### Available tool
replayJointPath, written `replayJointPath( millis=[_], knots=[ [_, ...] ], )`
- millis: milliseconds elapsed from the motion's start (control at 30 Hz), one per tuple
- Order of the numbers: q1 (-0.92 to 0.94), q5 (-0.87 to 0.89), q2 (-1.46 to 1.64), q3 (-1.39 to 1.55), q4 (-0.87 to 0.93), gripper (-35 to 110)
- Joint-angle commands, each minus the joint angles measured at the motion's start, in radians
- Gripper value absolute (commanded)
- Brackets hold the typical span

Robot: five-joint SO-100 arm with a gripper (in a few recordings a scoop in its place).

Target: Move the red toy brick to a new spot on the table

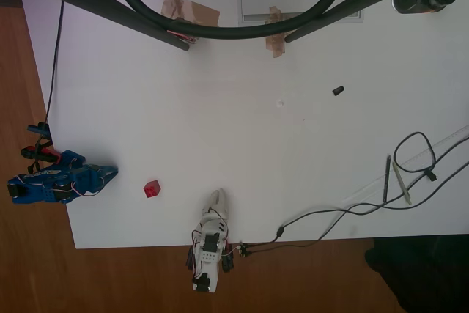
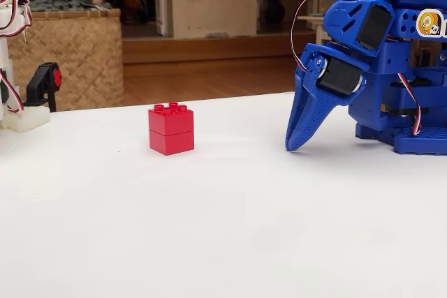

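The bench (image 1: 293,144) is a large white, flat, matte rectangular top bordered by brown wooden floor, with brown tape patches (image 1: 192,11) at its far edge in the overhead view. Thin black cables (image 1: 414,155) loop across its right portion.

The blue arm sits folded at the left edge of the bench in the overhead view. Its body is glossy moulded plastic with black servo blocks and exposed red and white wiring. The gripper (image 2: 302,130) (image 1: 108,174) tapers to a smooth, pointed tip that rests close to the bench surface in the fixed view. The fingers appear drawn together with no gap visible and nothing between them.

The red toy brick (image 2: 171,129) (image 1: 152,189) stands upright on the bench, near the gripper tip but clear of it, to its left in the fixed view. It is bright glossy plastic, roughly cubic, with round studs on top and a horizontal seam at mid-height.

A small black piece (image 1: 338,91) lies well apart to the right in the overhead view.

Task status, as judged: not started. Approach, grasp, transfer and release all remain.
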Motion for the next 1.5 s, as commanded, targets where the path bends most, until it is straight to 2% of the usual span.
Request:
replayJointPath(
  millis=[0,1067,1200,1367,1467],
  knots=[
    [-0.02,-0.034,0.04,0.032,0.009,0],
    [-0.028,-0.021,0.034,0.032,0.008,0],
    [-0.018,-0.049,0.005,0.031,-0.021,0],
    [0.132,-0.202,-0.038,-0.003,-0.061,0],
    [0.132,-0.193,-0.121,-0.08,-0.098,0]
  ],
)
